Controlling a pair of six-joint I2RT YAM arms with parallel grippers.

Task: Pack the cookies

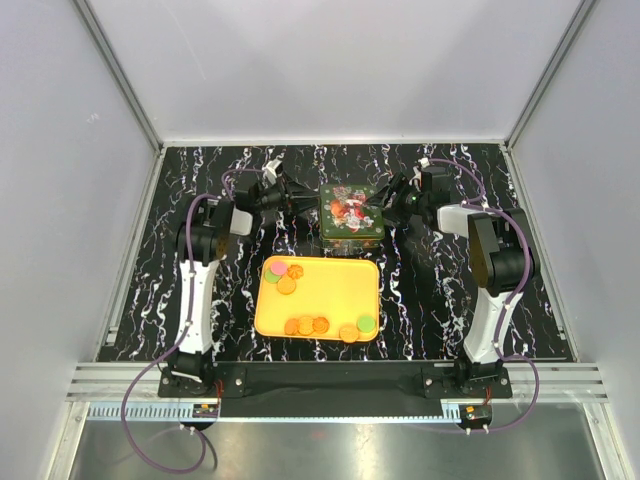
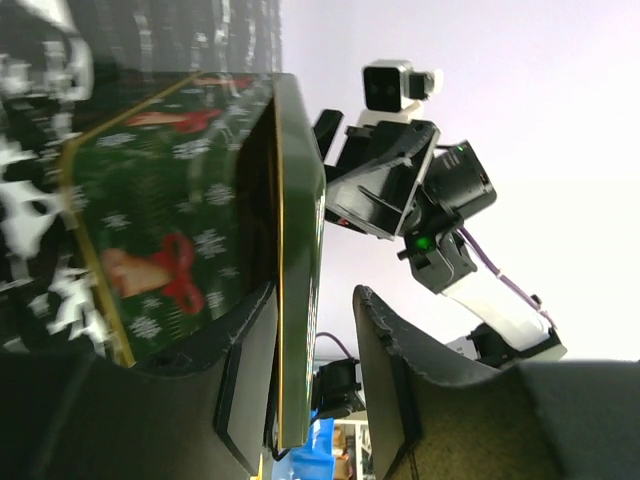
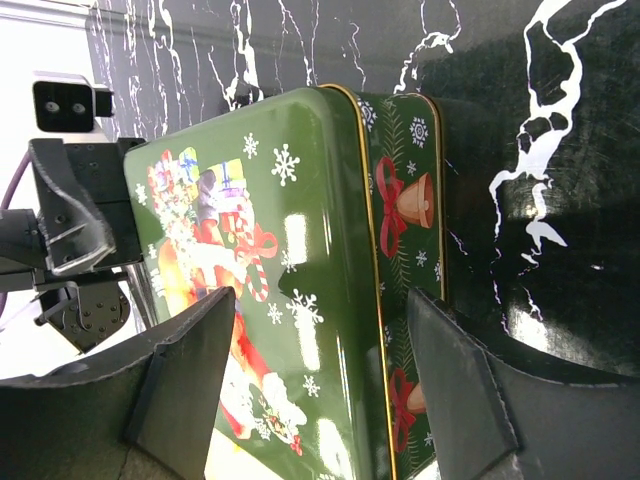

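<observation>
Several cookies (image 1: 306,325), small round discs in orange, green and pink, lie on the yellow tray (image 1: 330,285): a group at its far left corner (image 1: 281,272) and a row along its near edge. Behind the tray stands a green Christmas tin (image 1: 350,218) with its lid on. My left gripper (image 1: 303,205) is open at the tin's left side; in the left wrist view (image 2: 318,320) the lid's rim (image 2: 298,250) stands between the fingers, with a gap to the outer one. My right gripper (image 1: 388,208) is closed on the tin's right side, straddling the lid's edge (image 3: 350,260) in the right wrist view (image 3: 320,310).
The tin and tray sit on a black marbled table (image 1: 430,290) walled by white panels. The two arms reach in from the near edge on either side of the tray. Each wrist view shows the opposite gripper behind the tin.
</observation>
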